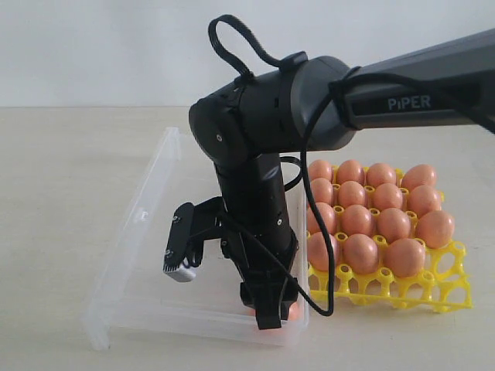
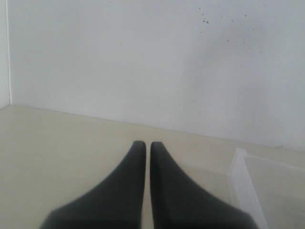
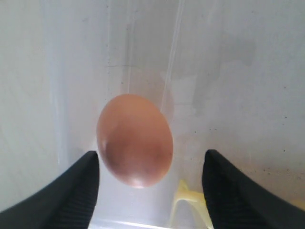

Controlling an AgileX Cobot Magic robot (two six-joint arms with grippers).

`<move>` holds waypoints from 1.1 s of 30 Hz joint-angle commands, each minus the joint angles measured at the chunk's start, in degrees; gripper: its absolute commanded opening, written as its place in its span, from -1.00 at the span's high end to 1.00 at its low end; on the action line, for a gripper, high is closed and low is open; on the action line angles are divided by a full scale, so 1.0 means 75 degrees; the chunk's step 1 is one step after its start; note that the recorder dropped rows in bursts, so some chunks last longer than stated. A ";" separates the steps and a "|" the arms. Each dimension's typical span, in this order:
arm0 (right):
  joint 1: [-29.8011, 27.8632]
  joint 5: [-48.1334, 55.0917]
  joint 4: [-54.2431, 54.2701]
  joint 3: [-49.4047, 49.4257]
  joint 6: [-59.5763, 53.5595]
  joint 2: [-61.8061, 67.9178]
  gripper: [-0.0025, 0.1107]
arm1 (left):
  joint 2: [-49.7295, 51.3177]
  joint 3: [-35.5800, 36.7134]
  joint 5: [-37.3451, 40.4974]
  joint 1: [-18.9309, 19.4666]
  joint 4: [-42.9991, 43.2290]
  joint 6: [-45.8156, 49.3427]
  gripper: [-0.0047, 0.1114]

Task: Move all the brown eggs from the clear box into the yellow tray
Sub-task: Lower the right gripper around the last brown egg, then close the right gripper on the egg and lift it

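One brown egg (image 3: 135, 139) lies on the floor of the clear box (image 1: 147, 255), close to its front right corner; in the exterior view only a sliver of this egg (image 1: 293, 311) shows behind the arm. My right gripper (image 3: 150, 160) is down in the box, open, its fingers either side of the egg and not closed on it. The egg sits nearer one finger (image 3: 78, 191). Several brown eggs (image 1: 360, 220) fill the yellow tray (image 1: 433, 290) to the right of the box. My left gripper (image 2: 143, 143) is shut and empty above bare table, beside a box corner (image 2: 242, 175).
The right arm's dark body (image 1: 255, 193) and its cable (image 1: 325, 255) hang over the right part of the box. A bit of the yellow tray (image 3: 188, 205) shows through the box wall. Beige table (image 1: 69, 170) surrounds both containers.
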 commanded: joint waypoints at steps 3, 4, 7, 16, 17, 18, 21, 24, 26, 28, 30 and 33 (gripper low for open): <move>-0.0007 0.0040 -0.0036 0.0028 0.0148 -0.0004 -0.04 | -0.0019 0.0026 -0.0031 -0.0013 -0.0067 -0.0068 0.85; -0.0007 0.0040 -0.0036 0.0028 0.0148 -0.0004 -0.04 | -0.0019 0.0026 -0.0031 -0.0013 -0.0067 -0.0068 0.85; -0.0007 0.0040 -0.0036 0.0028 0.0148 -0.0004 -0.04 | -0.0019 0.0026 -0.0031 -0.0013 -0.0067 -0.0068 0.85; -0.0007 0.0040 0.0080 0.0041 0.0104 -0.0004 -0.04 | -0.0019 0.0026 -0.0015 -0.0013 -0.0067 -0.0068 0.85; -0.0007 0.0040 0.0102 0.0041 0.0084 -0.0004 -0.04 | -0.0019 0.0026 -0.0015 -0.0013 -0.0067 -0.0068 0.85; -0.0007 0.0040 0.0160 0.0041 0.0084 -0.0004 -0.04 | -0.0019 0.0026 -0.0015 -0.0013 -0.0067 -0.0068 0.85; -0.0007 0.0040 0.0278 0.0041 0.0084 -0.0004 -0.04 | -0.0019 0.0026 -0.0015 -0.0013 -0.0067 -0.0068 0.85; -0.0007 0.0040 0.0648 0.0041 -0.0013 -0.0004 -0.04 | -0.0019 0.0026 -0.0015 -0.0013 -0.0067 -0.0068 0.85; -0.0007 0.0040 0.1274 0.0041 -0.0402 -0.0004 -0.04 | -0.0019 0.0026 -0.0015 -0.0013 -0.0067 -0.0068 0.85; -0.0007 0.0040 0.1361 0.0041 -0.0493 -0.0004 -0.04 | -0.0019 0.0026 -0.0015 -0.0013 -0.0067 -0.0068 0.85; -0.0007 0.0040 0.1361 0.0041 -0.0493 -0.0004 -0.04 | -0.0019 0.0026 -0.0015 -0.0013 -0.0067 -0.0068 0.85; -0.0007 0.0040 0.1346 0.0041 -0.0543 -0.0004 -0.04 | -0.0019 0.0026 -0.0015 -0.0013 -0.0067 -0.0068 0.85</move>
